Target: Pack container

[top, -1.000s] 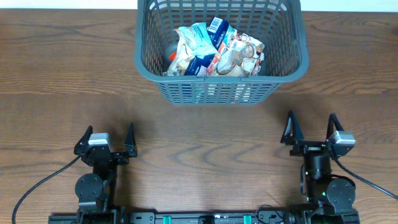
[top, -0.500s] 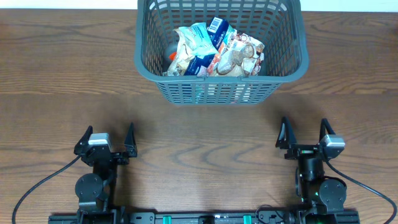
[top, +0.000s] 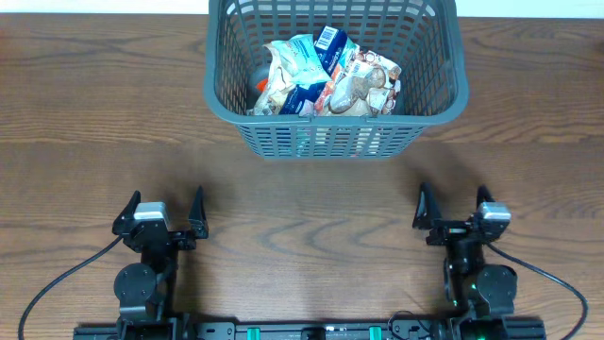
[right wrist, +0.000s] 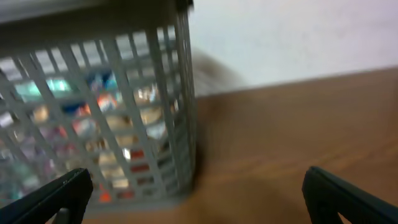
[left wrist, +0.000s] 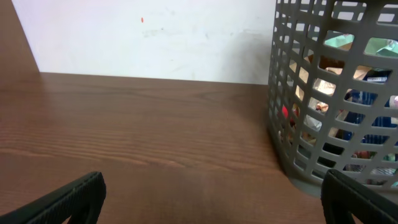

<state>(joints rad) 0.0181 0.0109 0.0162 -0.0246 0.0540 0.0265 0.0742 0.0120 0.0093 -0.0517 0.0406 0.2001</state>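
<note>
Wooden table (top: 94,123) filled view. Container (top: 330,140) sat at far edge, centre, well apart from both arms. Snack packets (top: 326,76) lay piled inside. Left gripper (top: 162,201) at near edge, jaws spread wide, empty. Right gripper (top: 453,195) at near edge, likewise wide, empty.

Left fingers (top: 197,210), right fingers (top: 421,208) spread wide, empty.

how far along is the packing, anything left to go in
Done: several snack packets lie inside the grey-blue basket. In hand: nothing; the left gripper and right gripper are both open and empty, near the front edge of the wooden table. Left: no loose packet shows on it, so the packing looks finished or nearly so.
</note>
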